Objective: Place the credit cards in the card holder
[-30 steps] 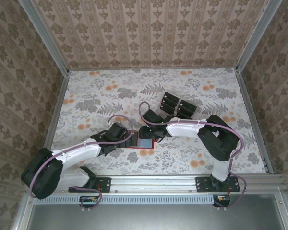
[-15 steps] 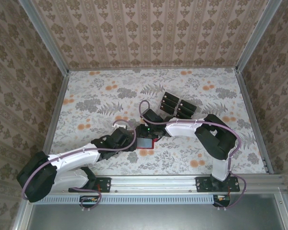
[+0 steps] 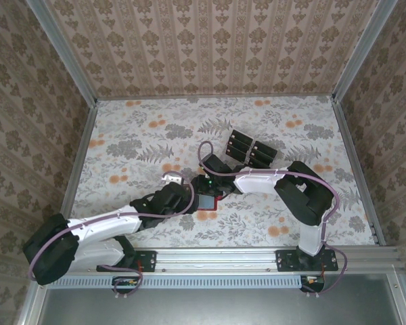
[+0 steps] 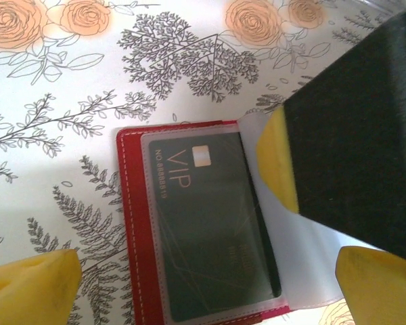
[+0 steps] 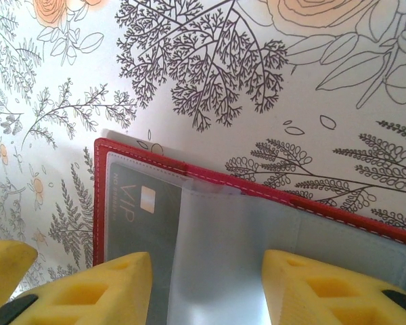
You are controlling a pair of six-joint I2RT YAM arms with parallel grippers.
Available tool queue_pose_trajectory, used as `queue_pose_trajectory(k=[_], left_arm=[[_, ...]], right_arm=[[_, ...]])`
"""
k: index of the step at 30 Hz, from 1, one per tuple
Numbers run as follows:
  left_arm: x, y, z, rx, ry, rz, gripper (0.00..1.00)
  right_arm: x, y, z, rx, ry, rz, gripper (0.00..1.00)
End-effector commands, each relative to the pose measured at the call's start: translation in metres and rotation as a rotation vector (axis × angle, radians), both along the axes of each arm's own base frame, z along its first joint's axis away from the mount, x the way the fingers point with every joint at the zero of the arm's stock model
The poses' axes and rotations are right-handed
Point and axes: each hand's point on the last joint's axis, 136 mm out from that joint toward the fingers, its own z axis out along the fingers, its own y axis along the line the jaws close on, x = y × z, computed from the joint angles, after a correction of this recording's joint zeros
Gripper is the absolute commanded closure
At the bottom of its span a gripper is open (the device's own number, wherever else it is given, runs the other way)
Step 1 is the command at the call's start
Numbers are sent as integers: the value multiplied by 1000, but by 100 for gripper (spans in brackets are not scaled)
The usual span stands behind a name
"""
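**Left arm closes in over the open holder**

The card holder lies open on the flowered worktop, about midway between the two arms. One credit card marked VIP already sits behind a clear sleeve in one half. A loose clear leaf covers the other half. The right claw stands half-spread with its pads down on that leaf, clamped on nothing I can make out. Over the last second the left arm has stretched in from the side, and the left claw now hangs right above the holder, spread wide and empty. To me that reads as help arriving to steady it. The other credit cards wait further back, close together.
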Motion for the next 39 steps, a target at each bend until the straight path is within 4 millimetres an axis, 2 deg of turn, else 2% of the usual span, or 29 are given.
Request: queue_pose_trajectory(k=[1,9,17,21,27,39], left_arm=[[2,-4,-2,2,-15,-1,0],[5,-6,-16,64,-9,7,0],[4,16,-42,196,26,86,0],[0,20,-51,204,52,108,0],[-2,22,-54,198,61,120,0],[-3,22,-54,199,61,120,0]], right_arm=[[-7,-6,-16,-19,48,-11,52],[-8,-6,-16,-14,50,-11,52],[-5,-6,-7,3,41,-19,52],[-2,-10,6,17,13,-37,52],[-2,-21,18,28,-21,-88,50],[-6,-28,12,42,-17,-116,50]])
